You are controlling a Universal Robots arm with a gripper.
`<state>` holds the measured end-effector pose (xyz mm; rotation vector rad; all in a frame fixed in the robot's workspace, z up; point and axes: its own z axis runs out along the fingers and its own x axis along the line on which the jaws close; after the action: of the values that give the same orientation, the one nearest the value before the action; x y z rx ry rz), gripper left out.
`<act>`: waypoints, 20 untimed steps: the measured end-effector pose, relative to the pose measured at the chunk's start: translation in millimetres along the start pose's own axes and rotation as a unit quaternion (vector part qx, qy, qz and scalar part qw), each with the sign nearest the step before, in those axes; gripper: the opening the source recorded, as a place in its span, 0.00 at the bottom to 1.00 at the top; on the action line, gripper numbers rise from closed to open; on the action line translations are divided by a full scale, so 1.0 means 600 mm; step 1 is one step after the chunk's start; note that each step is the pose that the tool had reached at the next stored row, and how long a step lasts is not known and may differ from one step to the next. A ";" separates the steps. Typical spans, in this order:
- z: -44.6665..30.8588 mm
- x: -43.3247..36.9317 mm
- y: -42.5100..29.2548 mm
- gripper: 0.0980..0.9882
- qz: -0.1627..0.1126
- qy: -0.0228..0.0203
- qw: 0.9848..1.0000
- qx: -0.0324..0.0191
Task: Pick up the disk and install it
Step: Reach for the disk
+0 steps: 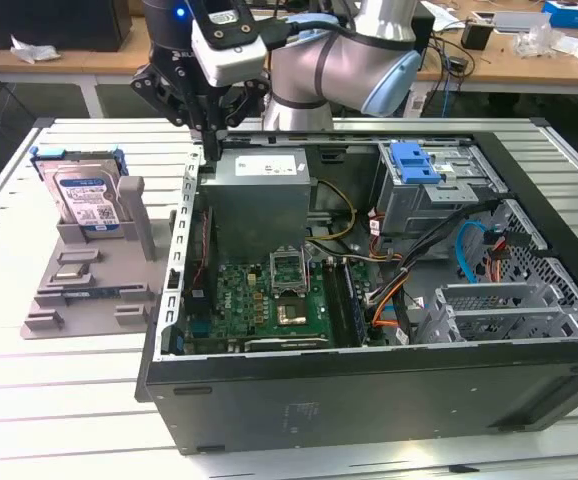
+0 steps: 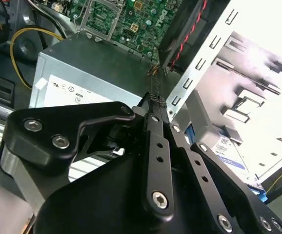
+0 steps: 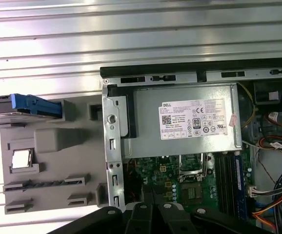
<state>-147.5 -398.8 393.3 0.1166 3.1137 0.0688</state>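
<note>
Right now our black gripper (image 1: pixel 212 148) hangs with its fingers pressed together on nothing, above the wall of the open black computer case (image 1: pixel 369 385) on the exterior view's left, just beside the grey metal power-supply box (image 1: pixel 259 195). The disk (image 1: pixel 84 195), a flat silver-metal drive with a blue-and-white label and blue plastic rails, is not yet picked up. It stands on edge in a grey plastic holder (image 1: pixel 89 290) on the slatted white desk (image 1: pixel 69 400), outside the case. From the gripper it lies toward the exterior view's left and lower, well apart, its labelled face upright.
</note>
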 end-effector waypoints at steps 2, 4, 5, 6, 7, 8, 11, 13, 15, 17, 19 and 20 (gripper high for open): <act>0.000 0.008 -0.001 0.01 0.000 0.000 1.000 0.000; 0.000 0.016 -0.001 0.01 0.000 0.000 1.000 0.000; -0.001 0.024 -0.002 0.01 0.000 0.000 1.000 0.000; -0.001 0.031 -0.002 0.01 0.000 0.000 1.000 0.000; -0.001 0.038 -0.003 0.01 0.000 0.000 1.000 0.000; -0.001 0.046 -0.003 0.01 0.000 0.000 1.000 0.000; -0.002 0.058 -0.004 0.01 0.000 0.000 1.000 0.000; -0.002 0.070 -0.005 0.01 0.000 0.000 1.000 0.000; -0.002 0.082 -0.006 0.01 0.000 0.000 1.000 0.000; -0.002 0.089 -0.007 0.01 0.000 0.000 1.000 0.000; -0.003 0.101 -0.008 0.01 0.000 0.000 1.000 0.000; -0.003 0.104 -0.008 0.01 0.000 0.000 1.000 0.000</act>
<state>-210.3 -398.9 393.2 0.1165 3.1136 0.0690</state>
